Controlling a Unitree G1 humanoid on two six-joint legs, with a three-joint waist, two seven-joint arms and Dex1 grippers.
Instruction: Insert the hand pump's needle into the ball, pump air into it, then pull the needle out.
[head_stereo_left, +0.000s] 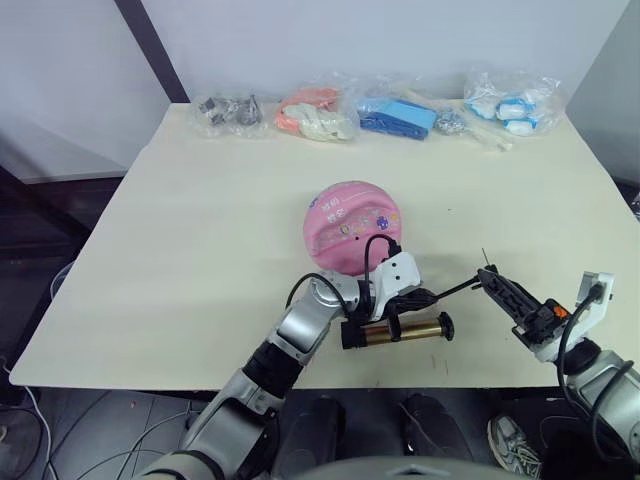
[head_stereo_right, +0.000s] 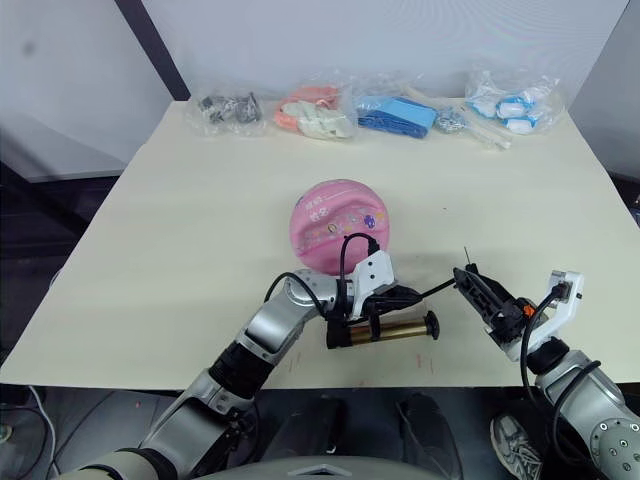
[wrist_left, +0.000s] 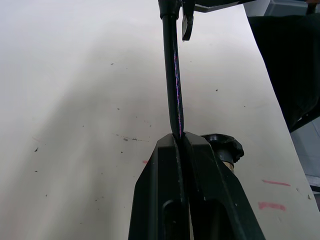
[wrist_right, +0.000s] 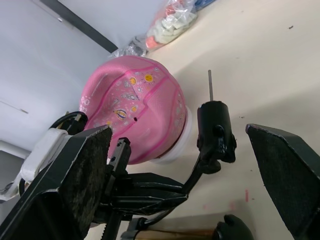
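The pink ball (head_stereo_left: 350, 225) sits mid-table on a white ring, its top dented. In front of it the gold hand pump (head_stereo_left: 405, 330) lies on its side near the table's front edge. My left gripper (wrist_left: 181, 137) is shut on the pump's thin black hose (wrist_left: 172, 75) just above the cylinder. The hose runs right to a black fitting (wrist_right: 215, 132) with the needle (wrist_right: 210, 85) pointing up, clear of the ball. My right gripper (head_stereo_left: 492, 277) is open, its wide-apart fingers either side of the fitting and not touching it.
Several clear plastic bags of small items line the far edge of the cream table (head_stereo_left: 200, 250): grey parts (head_stereo_left: 228, 112), pink-white pieces (head_stereo_left: 315, 115), blue pieces (head_stereo_left: 400, 115), white-blue pieces (head_stereo_left: 510, 100). The pump lies close to the front edge.
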